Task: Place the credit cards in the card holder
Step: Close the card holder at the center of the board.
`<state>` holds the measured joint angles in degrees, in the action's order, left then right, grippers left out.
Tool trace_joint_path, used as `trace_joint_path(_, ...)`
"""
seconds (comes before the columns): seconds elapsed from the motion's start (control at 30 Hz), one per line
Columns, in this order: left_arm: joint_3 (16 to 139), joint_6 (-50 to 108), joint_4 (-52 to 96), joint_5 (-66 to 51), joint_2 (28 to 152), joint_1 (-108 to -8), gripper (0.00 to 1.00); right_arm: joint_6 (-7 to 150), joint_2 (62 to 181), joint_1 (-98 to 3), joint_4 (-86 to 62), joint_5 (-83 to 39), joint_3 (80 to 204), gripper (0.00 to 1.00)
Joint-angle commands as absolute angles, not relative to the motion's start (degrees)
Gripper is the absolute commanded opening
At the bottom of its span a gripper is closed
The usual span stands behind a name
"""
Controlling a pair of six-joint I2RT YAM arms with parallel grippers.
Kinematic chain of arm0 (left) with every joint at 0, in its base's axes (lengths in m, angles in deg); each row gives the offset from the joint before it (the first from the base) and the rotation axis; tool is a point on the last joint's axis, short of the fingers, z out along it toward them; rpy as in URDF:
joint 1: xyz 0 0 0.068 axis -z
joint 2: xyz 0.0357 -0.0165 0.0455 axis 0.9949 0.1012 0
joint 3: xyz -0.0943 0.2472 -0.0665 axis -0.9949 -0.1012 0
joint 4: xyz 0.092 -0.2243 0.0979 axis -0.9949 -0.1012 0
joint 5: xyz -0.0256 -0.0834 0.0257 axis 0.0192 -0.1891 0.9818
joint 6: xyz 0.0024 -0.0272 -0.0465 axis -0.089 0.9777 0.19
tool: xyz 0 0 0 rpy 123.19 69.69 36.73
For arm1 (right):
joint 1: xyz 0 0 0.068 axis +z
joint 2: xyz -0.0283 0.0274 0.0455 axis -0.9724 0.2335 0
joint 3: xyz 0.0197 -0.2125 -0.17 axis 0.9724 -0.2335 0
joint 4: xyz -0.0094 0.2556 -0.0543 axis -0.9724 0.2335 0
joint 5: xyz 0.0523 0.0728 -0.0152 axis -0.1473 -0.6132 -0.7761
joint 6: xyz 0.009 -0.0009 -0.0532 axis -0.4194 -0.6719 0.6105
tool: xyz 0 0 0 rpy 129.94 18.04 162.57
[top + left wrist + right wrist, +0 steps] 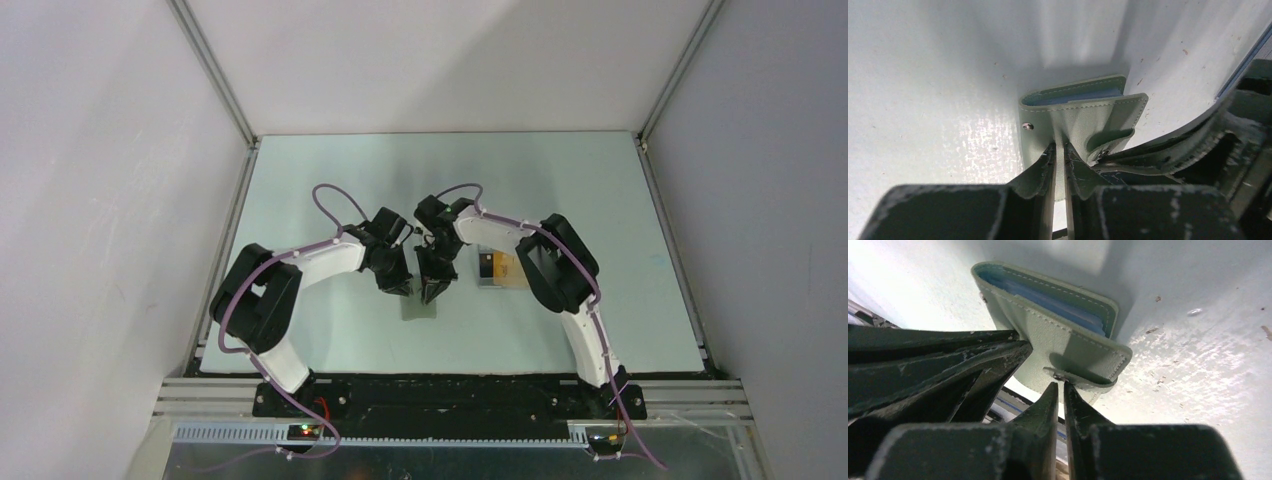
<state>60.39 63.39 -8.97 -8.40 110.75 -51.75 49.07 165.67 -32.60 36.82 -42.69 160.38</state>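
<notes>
The grey-green card holder (420,308) lies on the table between my two grippers. In the left wrist view its cover (1083,115) is raised a little and shows the bluish inside. My left gripper (1059,146) is shut on a pinched ridge of that cover. My right gripper (1060,384) is shut on the snap tab (1073,376) at the holder's right edge (1048,335). In the top view the left gripper (398,288) and right gripper (432,290) nearly touch. The credit cards (497,266), one black and one orange-gold, lie just right of the right gripper.
The cards lie in a clear plastic tray (500,283) under the right forearm. The left gripper's fingers (973,355) crowd the right wrist view. Grey walls enclose the table on three sides.
</notes>
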Motion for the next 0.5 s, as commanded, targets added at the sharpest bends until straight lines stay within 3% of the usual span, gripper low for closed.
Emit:
trace_joint_path(0.0, 59.9, 62.0, -7.6, -5.7, 111.4, -51.1, 0.16, 51.5, 160.0, -33.5, 34.5, -39.8, 159.5, 0.18)
trace_joint_path(0.27, 60.9, 61.6, -8.0, -6.0, 112.4, -51.2, 0.16, 51.9, 149.4, -38.1, 29.4, -45.7, 150.6, 0.51)
trace_joint_path(0.47, 61.1, 61.5, -8.1, -6.2, 112.8, -51.2, 0.16, 53.5, 149.8, -40.9, 26.4, -47.8, 146.1, 0.65)
